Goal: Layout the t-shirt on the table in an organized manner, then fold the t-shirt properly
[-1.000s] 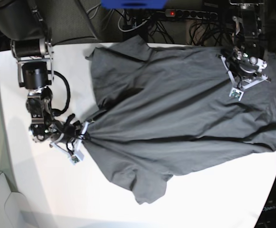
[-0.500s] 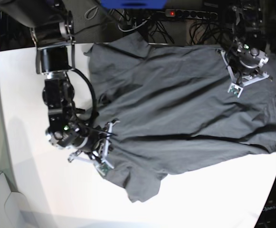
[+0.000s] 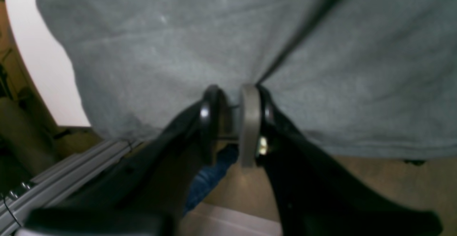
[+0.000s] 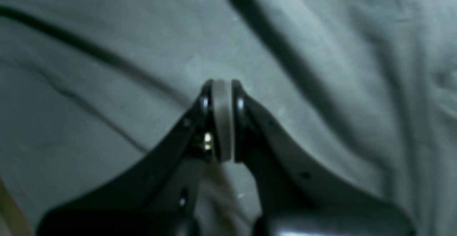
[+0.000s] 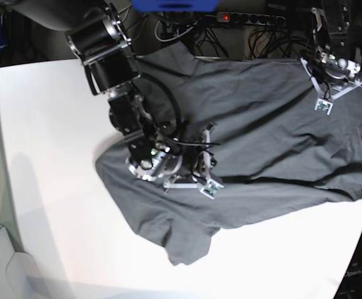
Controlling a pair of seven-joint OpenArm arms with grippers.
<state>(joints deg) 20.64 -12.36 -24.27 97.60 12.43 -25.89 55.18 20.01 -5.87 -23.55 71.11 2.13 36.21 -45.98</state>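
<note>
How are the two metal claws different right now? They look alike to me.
The left gripper pinches a fold at the t-shirt's edge, its jaws slightly apart; the right gripper has jaws pressed fully together, and whether cloth sits between them is unclear. The left is at the shirt's far edge, the right over its middle. Both are black.

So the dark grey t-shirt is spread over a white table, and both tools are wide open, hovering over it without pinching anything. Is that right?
Not quite. The t-shirt does lie on the white table, but neither tool is wide open. The right wrist view shows the right tool shut, and the left wrist view shows the left tool nearly closed, pinching the shirt near its edge.
</note>
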